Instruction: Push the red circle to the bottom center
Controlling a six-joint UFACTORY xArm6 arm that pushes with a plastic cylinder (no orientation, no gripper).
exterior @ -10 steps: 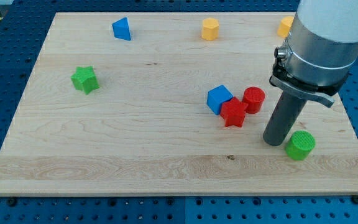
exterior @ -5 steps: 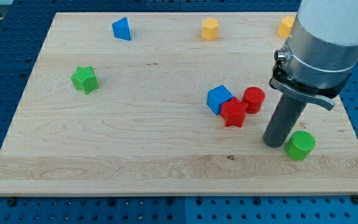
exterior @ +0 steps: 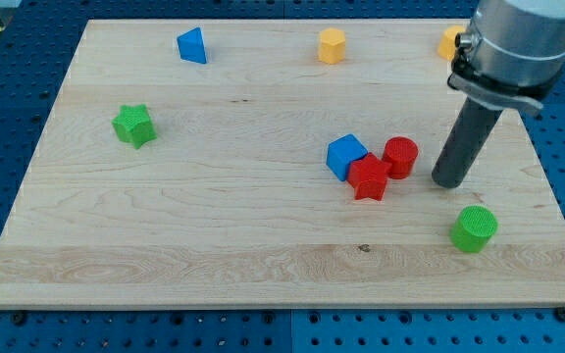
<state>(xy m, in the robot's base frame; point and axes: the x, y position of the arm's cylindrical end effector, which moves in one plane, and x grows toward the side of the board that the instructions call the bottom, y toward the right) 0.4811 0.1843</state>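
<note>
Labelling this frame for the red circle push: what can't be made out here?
- Orange block at the view's top right: the arm covers most of it, so its shape is unreadable.
- Red circle against the red star: touching or a sliver apart, cannot tell.
- Blue cube: its lower right corner sits behind the red star.
- My tip: right of the red circle, apart from it; its contact with the board cannot be confirmed.

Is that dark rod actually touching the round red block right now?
Apart. In the camera view, a strip of bare wood shows between my tip and the red circle; my tip stands to the circle's right.
</note>
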